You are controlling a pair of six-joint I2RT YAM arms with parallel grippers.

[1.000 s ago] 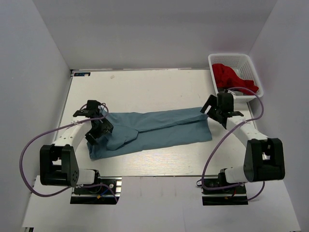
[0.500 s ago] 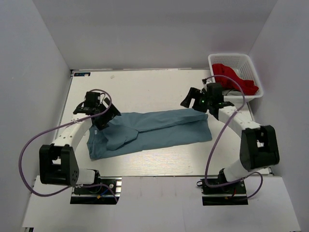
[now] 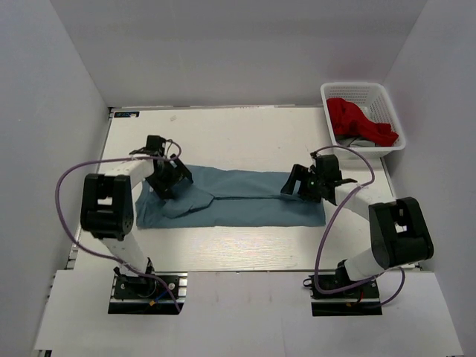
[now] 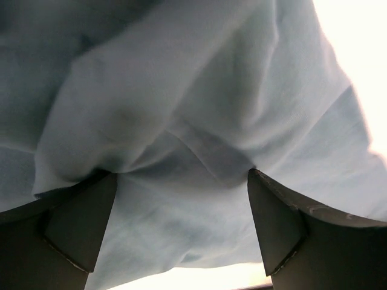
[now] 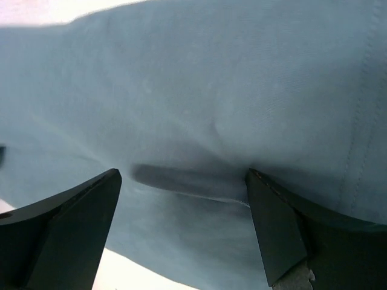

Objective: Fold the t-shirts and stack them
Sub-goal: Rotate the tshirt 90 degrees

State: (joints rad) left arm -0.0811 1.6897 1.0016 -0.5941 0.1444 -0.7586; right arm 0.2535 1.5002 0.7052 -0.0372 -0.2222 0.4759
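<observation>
The grey-blue t-shirt lies as a long band running left to right across the middle of the white table, in front of both arm bases. The left gripper sits low over the band's rumpled left end. Its jaws are spread wide, with a ridge of cloth rising between them but not pinched. The right gripper, also spread and holding nothing, hangs close over the right end. One gripper at each end suggests the ends are about to be gripped. In the far right corner, well apart, a white lattice basket holds a red garment.
</observation>
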